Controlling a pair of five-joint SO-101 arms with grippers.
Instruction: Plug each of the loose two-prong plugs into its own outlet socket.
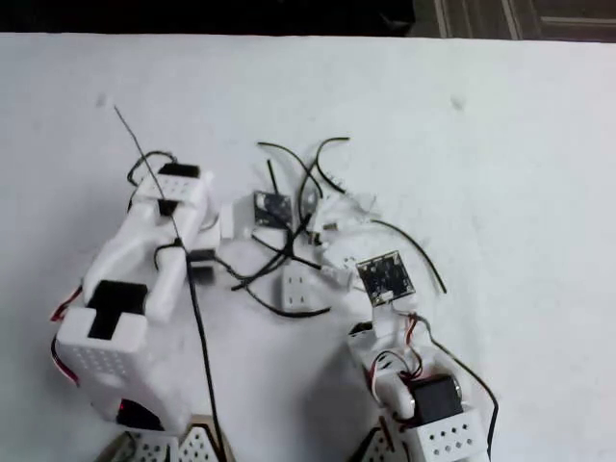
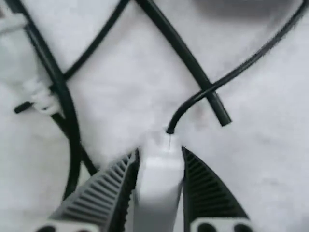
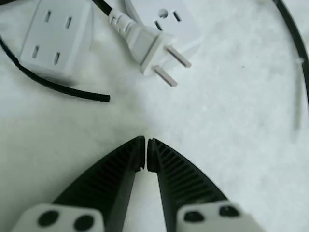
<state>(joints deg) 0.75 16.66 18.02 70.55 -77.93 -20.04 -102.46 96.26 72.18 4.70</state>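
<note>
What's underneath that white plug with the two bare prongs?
A white outlet block lies partly under the plug; its slots show beside the plug, but the covered corner does not. The prongs stick out over the table.

Your light is bright and even over the white table (image 1: 500,144), which looks washed out. The room beyond the table's far edge is dark. Shadows are soft and faint: a thin one under the plug (image 3: 145,46), a darker edge along the socket block (image 3: 58,36), and pale grey beside the cables (image 2: 193,63).
</note>
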